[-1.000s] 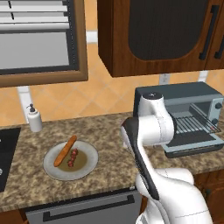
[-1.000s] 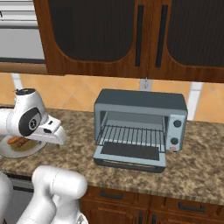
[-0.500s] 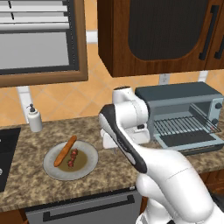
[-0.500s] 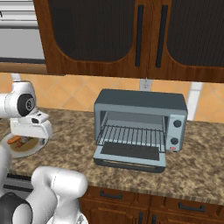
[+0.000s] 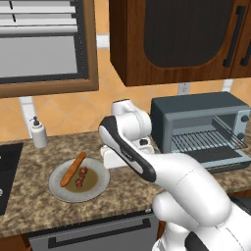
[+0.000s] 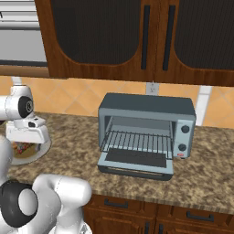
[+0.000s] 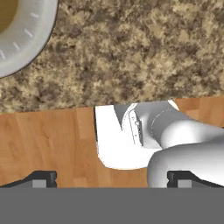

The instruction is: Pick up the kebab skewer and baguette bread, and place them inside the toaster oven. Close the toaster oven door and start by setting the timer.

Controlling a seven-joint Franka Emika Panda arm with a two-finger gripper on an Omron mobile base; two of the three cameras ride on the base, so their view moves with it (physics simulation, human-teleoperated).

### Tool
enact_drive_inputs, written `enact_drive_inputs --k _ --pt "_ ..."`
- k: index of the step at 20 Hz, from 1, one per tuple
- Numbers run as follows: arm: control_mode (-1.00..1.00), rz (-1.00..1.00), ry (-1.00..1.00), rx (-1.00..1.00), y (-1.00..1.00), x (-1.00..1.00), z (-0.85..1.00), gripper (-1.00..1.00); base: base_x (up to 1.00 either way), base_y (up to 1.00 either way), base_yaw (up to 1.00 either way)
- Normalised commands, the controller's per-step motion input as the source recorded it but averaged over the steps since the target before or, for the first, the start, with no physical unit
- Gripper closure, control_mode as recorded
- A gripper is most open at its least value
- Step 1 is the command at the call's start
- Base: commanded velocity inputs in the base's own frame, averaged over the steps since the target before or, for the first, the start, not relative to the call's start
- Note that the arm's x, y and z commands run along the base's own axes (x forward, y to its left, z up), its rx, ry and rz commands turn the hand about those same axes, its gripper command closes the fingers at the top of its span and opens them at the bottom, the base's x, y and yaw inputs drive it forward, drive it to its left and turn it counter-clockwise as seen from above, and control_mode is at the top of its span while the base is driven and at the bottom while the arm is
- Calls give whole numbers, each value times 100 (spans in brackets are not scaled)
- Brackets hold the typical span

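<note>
Plate (image 7: 26,48) cut by frame edge.

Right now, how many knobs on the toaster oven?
2, both on the right front panel of the toaster oven, stacked: upper knob, lower knob. The left base view shows the same panel at an angle; none seem hidden.

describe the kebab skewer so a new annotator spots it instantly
Start at the blue-grey toaster oven on the granite counter and look left, past the arm, to the round grey plate. The kebab skewer lies on it: a short stick of dark red-brown chunks, beside the longer, smooth orange baguette bread.
</note>
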Motion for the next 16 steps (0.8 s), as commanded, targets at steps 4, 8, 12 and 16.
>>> enact_drive_inputs --k 4,8,12,16 --pt "-100 0 0 1 54 21 -1 -100 0 0 0" --pt "-100 -3 0 1 48 24 0 -100 0 0 0" --pt "-100 -4 0 0 39 21 0 -100 0 0 0" --pt "-100 -4 -1 0 41 24 -1 -100 0 0 0"
